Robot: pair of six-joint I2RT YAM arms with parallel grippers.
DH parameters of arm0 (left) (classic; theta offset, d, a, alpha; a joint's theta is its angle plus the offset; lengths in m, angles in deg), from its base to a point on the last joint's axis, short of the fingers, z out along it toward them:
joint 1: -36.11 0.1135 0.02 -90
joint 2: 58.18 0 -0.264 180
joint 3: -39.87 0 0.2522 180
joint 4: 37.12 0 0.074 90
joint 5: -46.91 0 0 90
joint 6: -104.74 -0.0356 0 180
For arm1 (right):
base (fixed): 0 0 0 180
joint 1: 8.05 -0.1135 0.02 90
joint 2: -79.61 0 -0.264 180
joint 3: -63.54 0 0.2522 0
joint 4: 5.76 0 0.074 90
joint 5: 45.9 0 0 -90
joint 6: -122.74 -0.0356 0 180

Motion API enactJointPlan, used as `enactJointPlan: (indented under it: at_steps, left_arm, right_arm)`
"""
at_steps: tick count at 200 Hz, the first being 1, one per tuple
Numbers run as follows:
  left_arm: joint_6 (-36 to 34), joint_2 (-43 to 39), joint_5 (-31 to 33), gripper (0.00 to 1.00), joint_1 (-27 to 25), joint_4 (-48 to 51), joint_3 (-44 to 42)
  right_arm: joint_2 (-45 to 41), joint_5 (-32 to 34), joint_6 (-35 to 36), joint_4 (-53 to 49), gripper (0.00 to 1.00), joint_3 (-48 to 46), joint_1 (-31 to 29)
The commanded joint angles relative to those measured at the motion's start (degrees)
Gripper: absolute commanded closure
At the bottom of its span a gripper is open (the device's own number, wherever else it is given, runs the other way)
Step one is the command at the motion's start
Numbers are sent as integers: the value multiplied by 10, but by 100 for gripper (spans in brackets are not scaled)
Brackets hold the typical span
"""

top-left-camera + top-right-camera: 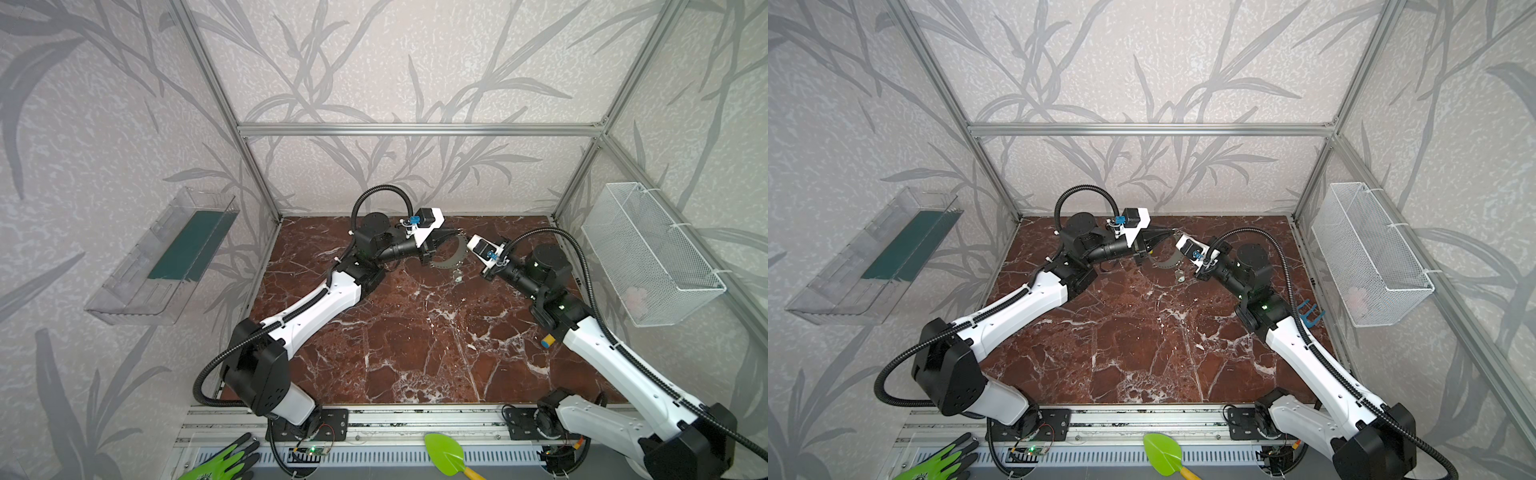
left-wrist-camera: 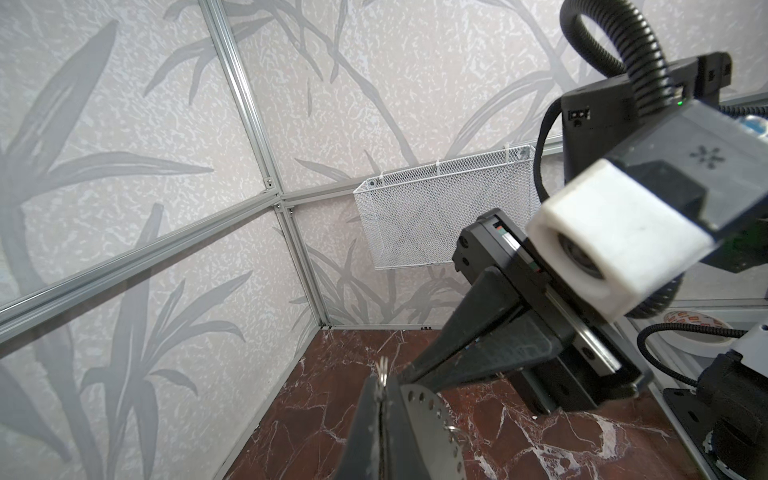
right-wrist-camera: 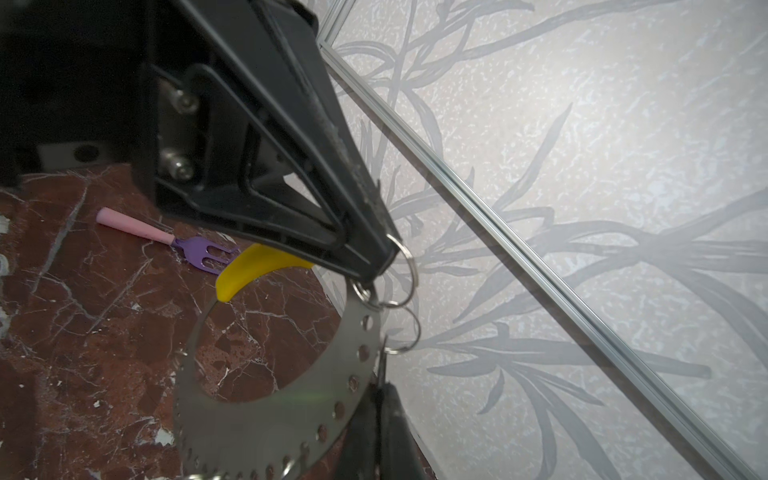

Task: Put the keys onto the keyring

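Observation:
The keyring [image 3: 266,428], a flat grey hoop with holes along its edge and a yellow sleeve [image 3: 253,266], hangs above the table at the back middle between both grippers; in both top views it shows as a grey arc [image 1: 446,262] [image 1: 1163,264]. My left gripper [image 2: 381,384] is shut on a small split ring [image 2: 381,370] beside the hoop. My right gripper [image 3: 380,388] is shut on another small split ring [image 3: 405,328] hooked into the hoop's edge. The keys [image 1: 457,276] [image 1: 1179,276], a tiny silvery bunch, sit just under the hoop; hanging or lying, I cannot tell.
A white mesh basket [image 1: 648,253] hangs on the right wall and a clear shelf [image 1: 166,257] on the left wall. A pink-and-purple fork [image 3: 166,240] lies on the marble table [image 1: 415,353]. A tape roll [image 2: 698,332], a green glove [image 1: 224,461] and a green trowel [image 1: 446,453] lie outside it.

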State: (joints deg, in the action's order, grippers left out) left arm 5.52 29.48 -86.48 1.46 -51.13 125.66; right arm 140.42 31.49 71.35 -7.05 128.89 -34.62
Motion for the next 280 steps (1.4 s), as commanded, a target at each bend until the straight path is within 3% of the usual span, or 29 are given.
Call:
enactJointPlan:
  at_steps: [1,32,79,95,109,125,165,237,280]
  left_arm:
    - [-19,-10,3,100,5,-7,13]
    - [-20,-6,-3,100,5,7,17]
    - [-26,-1,-4,100,5,7,24]
    - [-21,2,-6,100,6,-2,27]
    - [-17,3,-8,100,6,-6,30]
    - [-13,3,-10,100,7,-12,32]
    - [7,12,-19,100,6,-33,35]
    - [22,16,-16,100,7,-48,29]
    - [28,19,-20,100,5,-51,26]
  right_arm:
    - [0,66,19,-15,100,16,-3]
    - [2,109,29,7,100,16,-3]
    - [-2,28,30,11,98,14,1]
    - [0,19,11,8,87,7,9]
    - [-2,7,-9,10,68,-4,19]
    - [-6,-34,-57,19,58,-14,35]
    - [11,-130,-127,46,46,-18,42]
    - [39,-142,-198,114,45,-18,42]
    - [46,-114,-225,153,50,-19,39]
